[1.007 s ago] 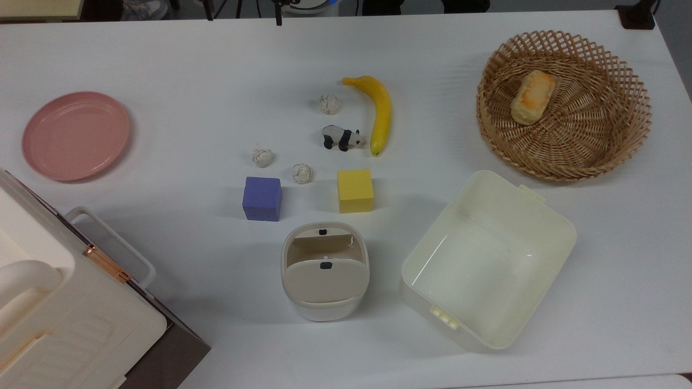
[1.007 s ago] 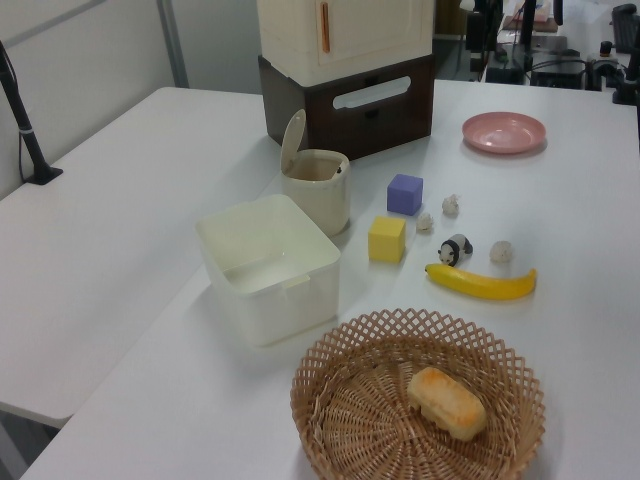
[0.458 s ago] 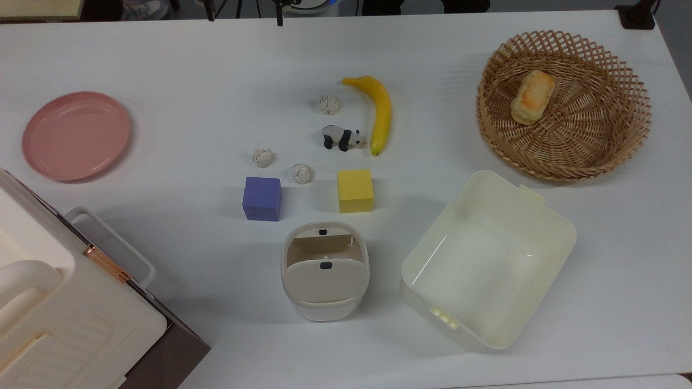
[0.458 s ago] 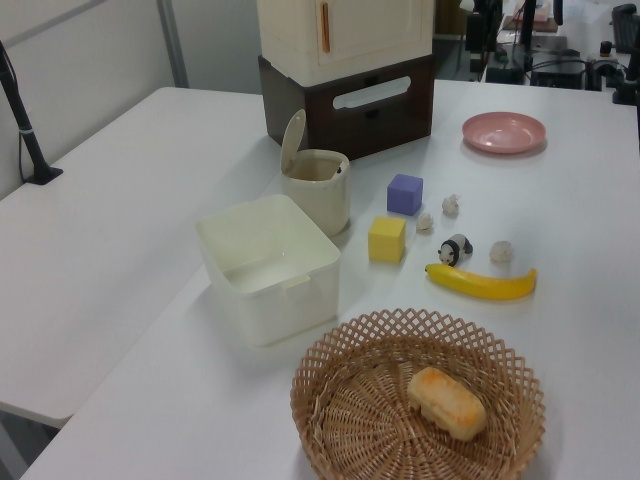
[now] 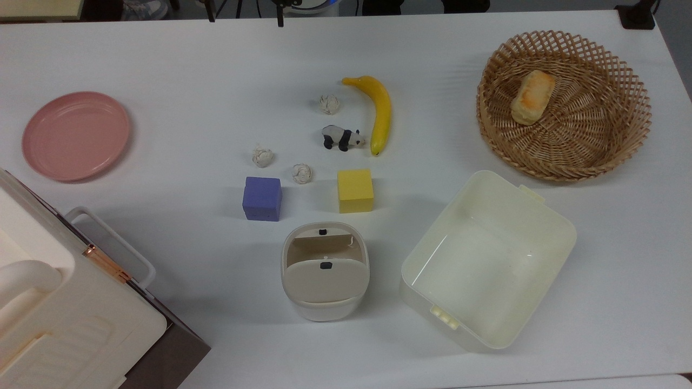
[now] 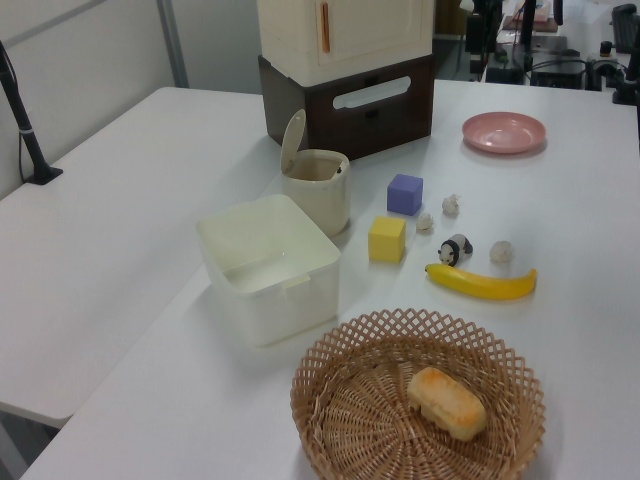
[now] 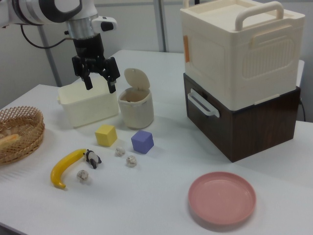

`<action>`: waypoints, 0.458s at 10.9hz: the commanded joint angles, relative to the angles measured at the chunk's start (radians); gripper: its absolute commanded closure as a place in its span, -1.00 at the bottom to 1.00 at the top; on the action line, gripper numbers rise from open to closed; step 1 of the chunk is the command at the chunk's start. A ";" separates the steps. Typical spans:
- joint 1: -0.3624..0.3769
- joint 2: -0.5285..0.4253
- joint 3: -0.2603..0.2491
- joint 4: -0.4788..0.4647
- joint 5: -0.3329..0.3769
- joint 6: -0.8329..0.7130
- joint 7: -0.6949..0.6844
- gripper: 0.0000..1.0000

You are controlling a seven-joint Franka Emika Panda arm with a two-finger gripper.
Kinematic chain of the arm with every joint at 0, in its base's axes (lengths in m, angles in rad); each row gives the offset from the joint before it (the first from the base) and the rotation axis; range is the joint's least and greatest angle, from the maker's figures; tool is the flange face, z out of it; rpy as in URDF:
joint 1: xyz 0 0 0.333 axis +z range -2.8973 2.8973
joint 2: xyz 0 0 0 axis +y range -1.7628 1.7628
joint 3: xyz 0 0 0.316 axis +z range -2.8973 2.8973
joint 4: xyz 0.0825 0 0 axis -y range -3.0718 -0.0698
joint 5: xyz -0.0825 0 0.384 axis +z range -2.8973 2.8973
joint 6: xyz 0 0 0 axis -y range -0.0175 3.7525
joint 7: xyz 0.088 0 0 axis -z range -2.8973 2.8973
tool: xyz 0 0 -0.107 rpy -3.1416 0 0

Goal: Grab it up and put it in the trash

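Right view puts the stacked cream-and-brown storage boxes [image 7: 242, 73] at 2 o'clock, the largest thing on the white table [image 5: 189, 65]; next down in size come the cream tub [image 5: 486, 259], the wicker basket [image 5: 562, 105] holding a bread roll [image 5: 532, 97], the pink plate [image 5: 75, 135], and the trash [image 5: 325, 270], whose flap stands tipped open. The gripper [image 7: 98, 73] hangs in the air at 10 o'clock in the right view, empty, its jaws spread apart, above the tub and beside the trash. Smaller still: banana [image 5: 378, 111], purple cube [image 5: 262, 198], yellow cube [image 5: 355, 190], panda figurine [image 5: 341, 137]. Three paper balls lie loose on the table; the paper ball [image 5: 301, 173] between the cubes, at 12 o'clock from the trash, seems the nearest candidate. I judge the reach not yet begun: the next move calls for descending over one ball. No readable writing appears.
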 commanded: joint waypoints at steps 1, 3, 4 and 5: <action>0.011 -0.003 -0.002 -0.004 -0.001 -0.011 -0.006 -1.00; 0.011 -0.003 -0.002 -0.004 0.001 -0.008 -0.006 -1.00; 0.011 0.000 -0.002 -0.004 0.001 -0.005 -0.007 -1.00; 0.011 0.007 -0.002 -0.003 0.001 -0.005 -0.007 -1.00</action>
